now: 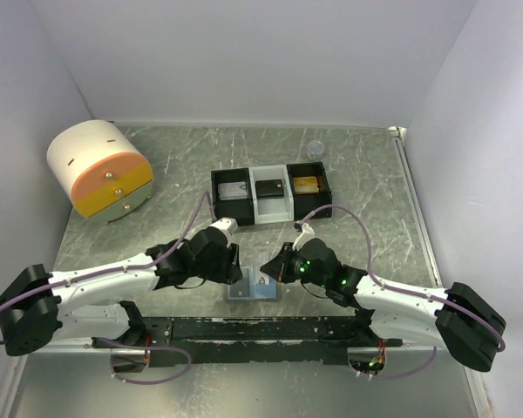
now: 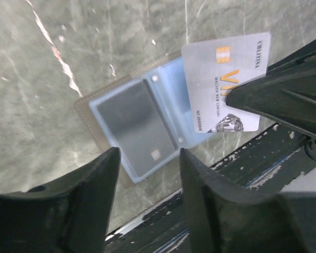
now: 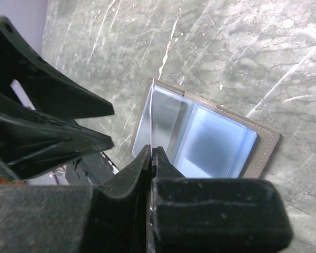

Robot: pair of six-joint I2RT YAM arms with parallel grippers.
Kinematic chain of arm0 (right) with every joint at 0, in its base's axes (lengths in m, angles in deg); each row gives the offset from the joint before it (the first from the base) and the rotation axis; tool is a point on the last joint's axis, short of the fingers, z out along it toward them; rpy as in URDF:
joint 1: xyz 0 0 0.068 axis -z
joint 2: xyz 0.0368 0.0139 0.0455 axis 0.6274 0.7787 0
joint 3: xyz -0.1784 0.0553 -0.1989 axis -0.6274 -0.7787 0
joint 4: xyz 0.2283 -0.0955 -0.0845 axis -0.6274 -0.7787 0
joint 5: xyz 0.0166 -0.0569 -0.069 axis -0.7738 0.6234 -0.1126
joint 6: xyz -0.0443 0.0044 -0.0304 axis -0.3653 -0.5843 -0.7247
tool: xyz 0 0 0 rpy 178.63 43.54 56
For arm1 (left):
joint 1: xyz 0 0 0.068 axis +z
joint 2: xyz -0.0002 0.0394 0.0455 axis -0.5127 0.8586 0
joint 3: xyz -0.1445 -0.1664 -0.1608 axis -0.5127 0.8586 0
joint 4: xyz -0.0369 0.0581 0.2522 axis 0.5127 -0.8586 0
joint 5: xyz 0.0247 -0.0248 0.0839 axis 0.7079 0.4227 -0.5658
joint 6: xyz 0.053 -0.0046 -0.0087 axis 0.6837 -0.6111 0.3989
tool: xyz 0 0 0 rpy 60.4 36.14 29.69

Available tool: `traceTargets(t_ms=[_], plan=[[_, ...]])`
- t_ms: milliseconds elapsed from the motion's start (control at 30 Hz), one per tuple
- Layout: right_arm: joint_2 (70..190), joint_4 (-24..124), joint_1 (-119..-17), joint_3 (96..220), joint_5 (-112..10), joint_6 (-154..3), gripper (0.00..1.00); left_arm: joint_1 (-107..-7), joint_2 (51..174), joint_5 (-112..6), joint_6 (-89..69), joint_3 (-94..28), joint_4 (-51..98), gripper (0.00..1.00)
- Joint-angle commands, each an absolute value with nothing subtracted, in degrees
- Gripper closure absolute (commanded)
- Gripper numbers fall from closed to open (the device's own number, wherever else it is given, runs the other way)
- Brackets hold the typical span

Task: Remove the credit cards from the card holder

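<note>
Right gripper (image 3: 151, 154) is seen with its two black fingers pressed together on the edge of a silver credit card (image 3: 150, 118), which appears edge-on in the right wrist view as a thin pale line rising over the card holder (image 3: 216, 142). In the left wrist view the card's face is shown at the upper right of the frame, with a gold chip and gold letters printed on it, and the right gripper's dark tip is laid over its lower right part. The card overlaps one leaf of the holder, and whether its edge sits in a pocket cannot be told. The card holder is spread open and flat on the green marbled table (image 1: 366, 226), grey outside and pale blue inside. In the top view it is found in the lower middle of the frame, just above the arms' bases and between the two grippers. A second, darker card (image 2: 129, 124) is seen behind the clear pocket of its other leaf. Left gripper (image 2: 148, 158) is held just over the holder with its fingers apart and nothing between them. Higher in the top view, a black-and-white three-compartment tray (image 1: 270, 218) is placed, with a flat item lying in each compartment. A round white and orange container (image 1: 100, 165) is set at the upper left, and a small clear cup (image 1: 315, 150) near the table's top edge.
</note>
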State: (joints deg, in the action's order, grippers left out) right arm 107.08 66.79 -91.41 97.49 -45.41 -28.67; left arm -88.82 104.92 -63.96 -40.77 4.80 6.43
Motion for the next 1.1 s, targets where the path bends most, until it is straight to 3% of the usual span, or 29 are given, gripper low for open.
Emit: traceTargets(t_ms=[0,67,200,433,633,833,1067], plan=[[105.72,69.09,-91.52,97.66,-46.51,-33.87,1.0,-89.21,101.33,-73.1,-34.07,-0.78,-4.03,0.32],[105.44,69.59,-91.92,97.95,-46.55,-35.64,1.0,-89.16,100.03,-76.89,-32.7,-2.44,-7.64,0.18],[104.78,69.56,-93.29,98.96,-45.66,-39.28,1.0,-88.23,98.06,-79.31,-29.56,-5.86,-11.48,0.0],[102.51,70.08,-98.01,100.16,-41.28,-47.36,1.0,-75.06,97.54,-79.08,-22.39,-11.21,-18.42,0.0],[103.84,65.28,-101.36,104.91,-35.27,-59.04,1.0,-60.02,92.03,-77.87,-19.64,-8.36,-13.37,0.0],[107.5,64.03,-102.48,109.65,-29.7,-73.1,1.0,-58.35,90.35,-86.64,-23.38,-8.78,-16.1,0.0],[113.3,68.91,-102.12,113.9,-21.61,-84.94,1.0,-58.35,85.9,-88.77,-23.35,-8.08,-15.29,0.0]])
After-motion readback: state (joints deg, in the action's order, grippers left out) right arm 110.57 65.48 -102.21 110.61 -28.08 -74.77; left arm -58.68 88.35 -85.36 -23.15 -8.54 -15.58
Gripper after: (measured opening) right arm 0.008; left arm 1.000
